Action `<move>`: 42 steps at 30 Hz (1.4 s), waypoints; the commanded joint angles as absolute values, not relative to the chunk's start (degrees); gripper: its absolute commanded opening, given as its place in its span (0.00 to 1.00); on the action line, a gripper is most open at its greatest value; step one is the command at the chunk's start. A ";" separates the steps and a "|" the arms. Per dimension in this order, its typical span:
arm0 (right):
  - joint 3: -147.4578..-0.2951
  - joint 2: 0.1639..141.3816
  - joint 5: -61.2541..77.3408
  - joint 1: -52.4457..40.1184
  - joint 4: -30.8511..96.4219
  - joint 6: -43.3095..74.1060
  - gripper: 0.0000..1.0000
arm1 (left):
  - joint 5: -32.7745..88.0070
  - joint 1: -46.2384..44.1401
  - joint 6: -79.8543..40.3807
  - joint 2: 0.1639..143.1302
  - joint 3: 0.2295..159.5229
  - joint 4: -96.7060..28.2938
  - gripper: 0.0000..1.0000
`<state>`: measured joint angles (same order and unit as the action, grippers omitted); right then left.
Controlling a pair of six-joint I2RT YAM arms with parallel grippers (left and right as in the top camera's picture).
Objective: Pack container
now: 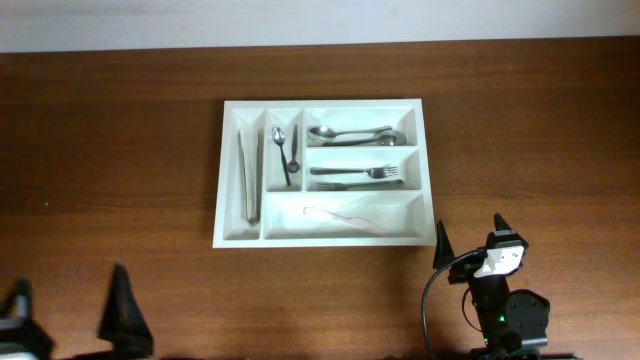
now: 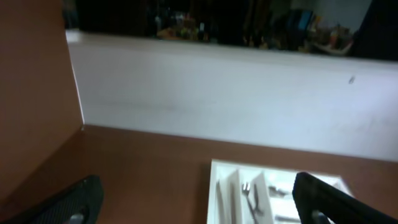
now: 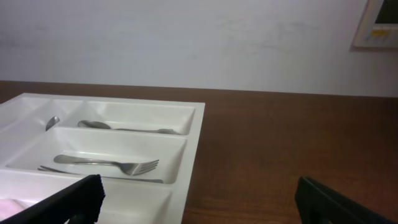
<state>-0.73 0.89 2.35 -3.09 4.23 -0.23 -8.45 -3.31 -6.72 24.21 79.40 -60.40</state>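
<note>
Jaws wide, empty: left gripper (image 1: 68, 312), right gripper (image 1: 470, 232), both at near edge | tray (image 1: 320, 104) mid-table (image 1: 120, 150), beyond both | cutlery in all five bays, none loose | looks packed: retreat clear of rim.

White container (image 1: 325, 240); silver forks (image 1: 355, 177); brown wood-grain table (image 1: 120, 150); perhaps pale knife (image 1: 345, 219).

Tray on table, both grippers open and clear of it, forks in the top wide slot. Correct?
No: the forks lie in the middle wide slot of the tray; the top one holds spoons, as overhead shows. The rest stands: left gripper and right gripper open, clear of it.
</note>
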 commanded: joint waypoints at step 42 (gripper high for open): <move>-0.32 0.19 1.63 -2.81 4.29 -0.14 0.99 | -8.38 1.67 -6.81 0.30 0.89 -2.35 0.99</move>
